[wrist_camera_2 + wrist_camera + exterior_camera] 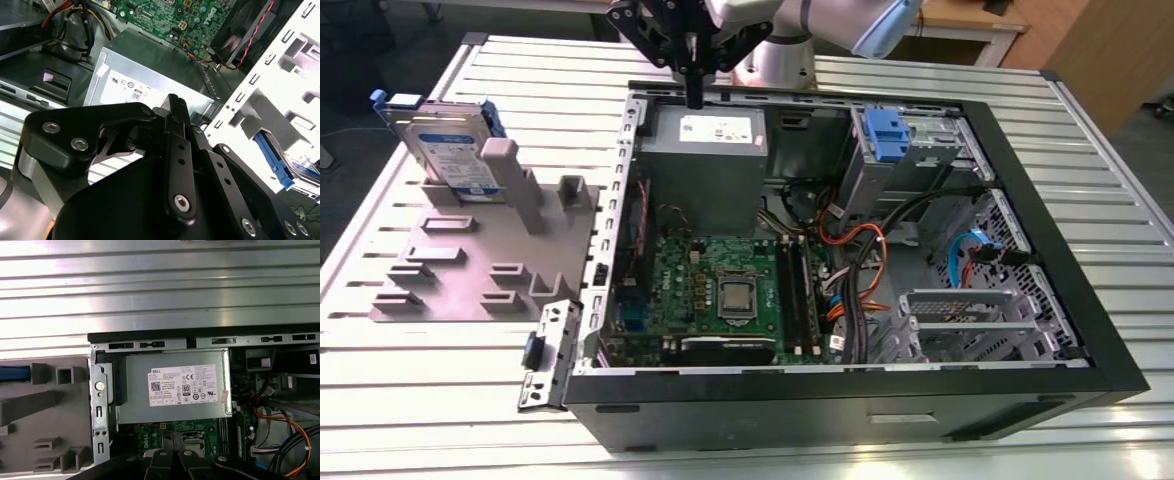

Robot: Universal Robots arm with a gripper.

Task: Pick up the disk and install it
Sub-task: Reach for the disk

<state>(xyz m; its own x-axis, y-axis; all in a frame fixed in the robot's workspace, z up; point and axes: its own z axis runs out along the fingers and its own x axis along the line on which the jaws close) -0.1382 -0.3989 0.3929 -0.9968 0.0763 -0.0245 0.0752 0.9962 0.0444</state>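
Note:
The disk [447, 150] is a silver drive with a white-and-blue label and blue side rails. It stands upright in a slot of the grey fixture [480, 265], at the exterior view's left, outside the computer case [854, 405]. My gripper [695, 98] hangs over the far edge of the case, above the grey power supply [707, 150], well to the right of the disk. Its fingers are shut with nothing between them. In the second wrist view the shut gripper [175, 102] points at the power supply [150, 75], and the disk's blue rail [274, 157] shows off to the side.
The open case holds a green motherboard [720, 285], bundled cables [854, 260], a drive bay with a blue bracket [887, 135] and a metal cage [967, 320]. The fixture has several raised grey blocks. Everything rests on a slatted metal table [400, 370].

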